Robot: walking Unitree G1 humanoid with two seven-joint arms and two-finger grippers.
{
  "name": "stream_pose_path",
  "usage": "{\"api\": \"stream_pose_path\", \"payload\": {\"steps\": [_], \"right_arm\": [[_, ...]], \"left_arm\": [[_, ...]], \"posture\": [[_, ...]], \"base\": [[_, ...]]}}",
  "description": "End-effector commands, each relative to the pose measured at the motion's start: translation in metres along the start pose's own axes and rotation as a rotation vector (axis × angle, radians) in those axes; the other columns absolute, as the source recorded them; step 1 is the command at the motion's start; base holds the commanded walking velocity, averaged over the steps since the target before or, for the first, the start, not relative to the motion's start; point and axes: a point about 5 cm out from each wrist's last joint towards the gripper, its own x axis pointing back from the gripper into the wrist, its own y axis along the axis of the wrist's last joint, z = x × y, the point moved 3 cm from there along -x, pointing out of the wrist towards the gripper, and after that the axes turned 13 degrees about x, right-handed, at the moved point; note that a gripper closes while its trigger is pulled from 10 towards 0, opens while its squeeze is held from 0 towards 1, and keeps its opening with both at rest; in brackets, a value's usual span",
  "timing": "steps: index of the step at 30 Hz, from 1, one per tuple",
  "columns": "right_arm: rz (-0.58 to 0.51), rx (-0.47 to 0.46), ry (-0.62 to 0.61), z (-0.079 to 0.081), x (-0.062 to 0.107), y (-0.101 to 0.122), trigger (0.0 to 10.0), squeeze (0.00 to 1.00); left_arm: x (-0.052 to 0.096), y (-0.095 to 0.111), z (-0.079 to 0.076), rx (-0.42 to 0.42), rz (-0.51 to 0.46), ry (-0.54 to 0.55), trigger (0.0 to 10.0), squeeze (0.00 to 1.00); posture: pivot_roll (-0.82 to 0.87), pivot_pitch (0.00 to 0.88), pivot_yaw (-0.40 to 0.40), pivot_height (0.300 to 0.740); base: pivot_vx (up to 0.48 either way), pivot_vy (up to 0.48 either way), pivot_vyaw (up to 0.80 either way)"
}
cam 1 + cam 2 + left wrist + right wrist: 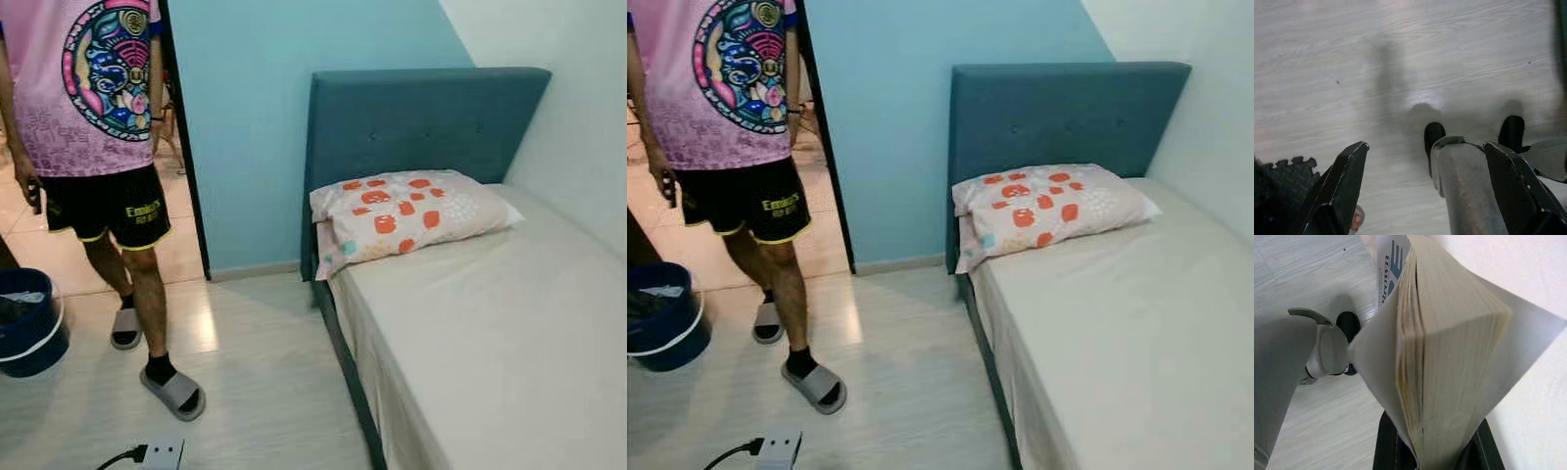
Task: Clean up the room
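The left hand [1425, 196] hangs idle with fingers spread wide over the pale floor [1400, 63], carrying nothing, while the right hand [1437, 450] clamps a thick book [1449, 357] by its lower edge beside the bed [509, 333], seemingly carrying it off to tidy away

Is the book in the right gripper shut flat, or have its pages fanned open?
Partly open. In the right wrist view the book hangs from the right gripper, its page block spreading and one cover splayed outward.
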Motion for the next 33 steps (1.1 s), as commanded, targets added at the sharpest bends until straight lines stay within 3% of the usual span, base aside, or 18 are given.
{"api": "stream_pose_path", "payload": {"steps": [1,6,10,14,18,20,22,24,28,33], "right_arm": [[-0.023,0.002,-0.006,0.000,-0.001,0.008,10.0,0.00],[-0.036,0.022,0.011,0.011,-0.003,0.015,10.0,0.00],[-0.039,0.037,0.022,0.016,-0.003,0.018,10.0,0.00],[-0.024,0.025,-0.002,-0.009,0.001,0.001,10.0,0.00],[-0.014,0.026,-0.011,-0.018,0.004,-0.006,10.0,0.00],[-0.017,0.025,-0.008,-0.012,0.002,-0.002,10.0,0.00],[-0.026,0.026,0.006,0.007,-0.002,0.009,10.0,0.00],[-0.027,0.026,0.009,0.010,-0.002,0.011,10.0,0.00],[-0.033,0.033,0.031,0.040,-0.005,0.028,10.0,0.00],[-0.042,0.040,0.029,0.046,-0.007,0.038,10.0,0.00]], "left_arm": [[0.000,0.000,-0.002,-0.006,0.008,-0.007,10.0,0.00],[0.000,0.000,-0.002,-0.011,0.009,-0.008,10.0,0.00],[0.000,-0.001,-0.003,-0.014,0.012,-0.010,10.0,0.00],[-0.001,0.004,-0.005,-0.022,0.007,-0.018,10.0,0.00],[-0.002,0.008,-0.006,-0.025,0.000,-0.021,10.0,0.00],[-0.002,0.009,-0.006,-0.026,-0.002,-0.022,10.0,0.00],[-0.002,0.010,-0.006,-0.026,-0.004,-0.023,10.0,0.00],[-0.002,0.010,-0.006,-0.026,-0.004,-0.023,10.0,0.00],[-0.001,0.005,-0.003,0.007,0.002,-0.010,10.0,0.00],[0.000,-0.001,0.000,0.010,0.011,-0.003,10.0,0.00]], "posture": [[-0.02,0.000,-0.051,0.740],[-0.03,0.000,-0.045,0.740],[-0.03,0.000,-0.042,0.740],[-0.03,0.000,-0.032,0.740],[-0.03,0.000,-0.031,0.740],[-0.04,0.000,-0.032,0.740],[-0.04,0.000,-0.030,0.740],[-0.04,0.000,-0.030,0.740],[-0.04,0.000,-0.032,0.740],[-0.04,0.000,-0.036,0.740]], "base": [[0.000,0.000,0.00],[0.000,0.000,0.00],[0.000,0.000,0.74],[0.000,0.000,0.60],[0.000,0.000,0.00],[0.000,0.000,0.00],[0.000,0.000,0.00],[0.000,0.000,0.00],[0.000,0.000,0.00],[0.000,0.000,0.00]]}}
